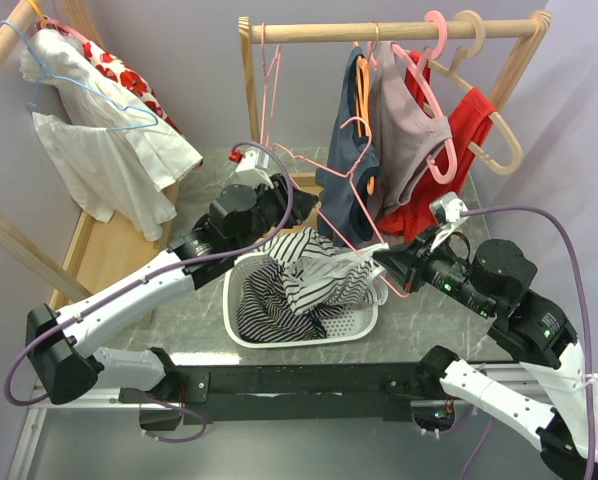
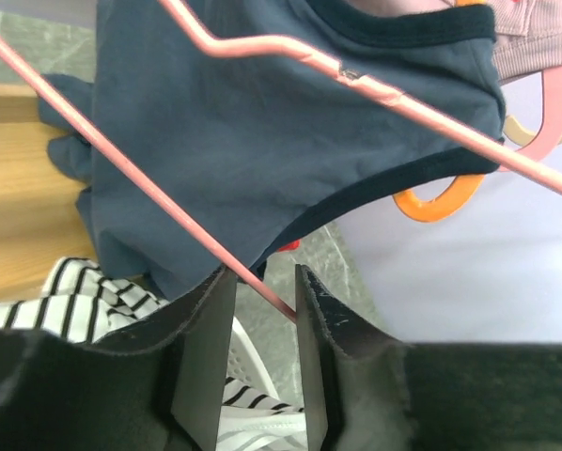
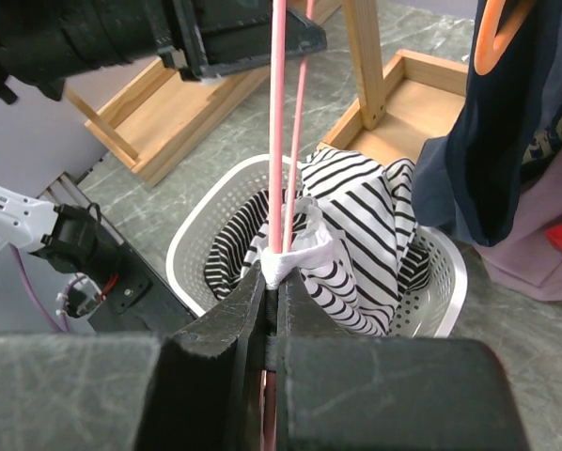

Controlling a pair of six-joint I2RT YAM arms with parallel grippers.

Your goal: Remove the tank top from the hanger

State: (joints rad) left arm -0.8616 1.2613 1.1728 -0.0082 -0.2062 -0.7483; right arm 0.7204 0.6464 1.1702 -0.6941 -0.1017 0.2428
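A black-and-white striped tank top [image 1: 309, 265] lies bunched in a white basket [image 1: 279, 342]. Its white strap [image 3: 300, 258] is still looped on a pink wire hanger [image 1: 339, 232] that slants above the basket. My right gripper [image 1: 391, 265] is shut on the hanger's wires and the strap at the hanger's lower end [image 3: 272, 282]. My left gripper [image 1: 289, 195] is at the hanger's long straight bar. In the left wrist view its jaws [image 2: 265, 282] stand apart, and the pink rod [image 2: 168, 199] passes between them, touching one finger.
A wooden rail [image 1: 379, 32] behind holds a navy top [image 1: 344, 170], a mauve top [image 1: 409, 130], a red garment [image 1: 459, 130] and spare hangers. A white top with red flowers [image 1: 99, 120] hangs on the left rack. A wooden base [image 1: 109, 240] lies at the left.
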